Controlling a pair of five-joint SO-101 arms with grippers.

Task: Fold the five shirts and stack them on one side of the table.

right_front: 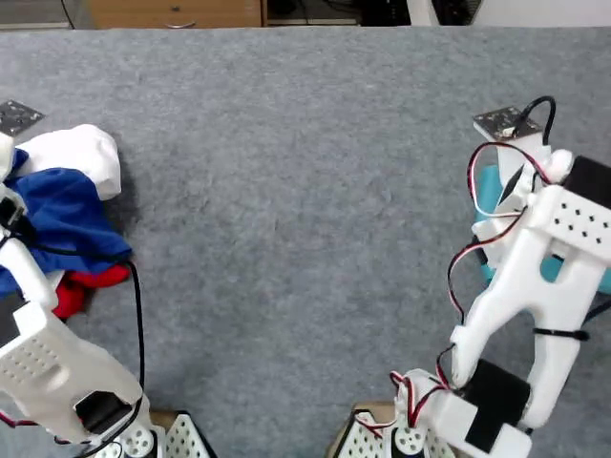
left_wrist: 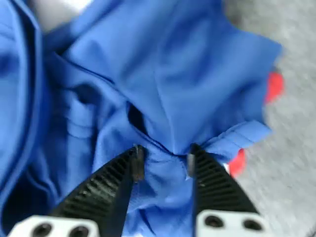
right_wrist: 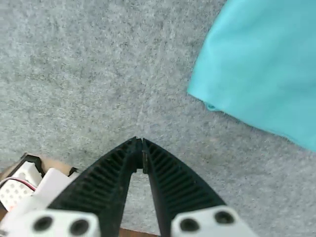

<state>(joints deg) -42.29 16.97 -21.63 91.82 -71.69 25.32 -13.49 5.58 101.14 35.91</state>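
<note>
The table [right_front: 305,143] is covered with a grey, carpet-like cloth. In the high view, 3 shirts lie in a loose heap at one edge: a white shirt [right_front: 76,153], a blue shirt [right_front: 62,215] on top of it, and a red shirt [right_front: 95,279] that shows from under the blue one. The left arm [right_front: 48,372] stands beside this heap. At the opposite edge, the right arm [right_front: 544,277] bends over a turquoise shirt [right_front: 489,186], which lies flat.

In the left wrist view, the left gripper [left_wrist: 164,162] is low on the blue shirt. Its jaws stand a little apart, with a bunched fold of the blue cloth between them, and they are still closing on this fold. Bits of red show past the blue hem.

In the right wrist view, the right gripper [right_wrist: 139,145] hangs over bare grey cloth just beside the turquoise shirt, with its jaws closed together and nothing between them.

I think the danger is in the heap. The fold may contain more than 1 layer, so a lift could drag the red shirt along. The hold may also be small, so the cloth could slip out.
</note>
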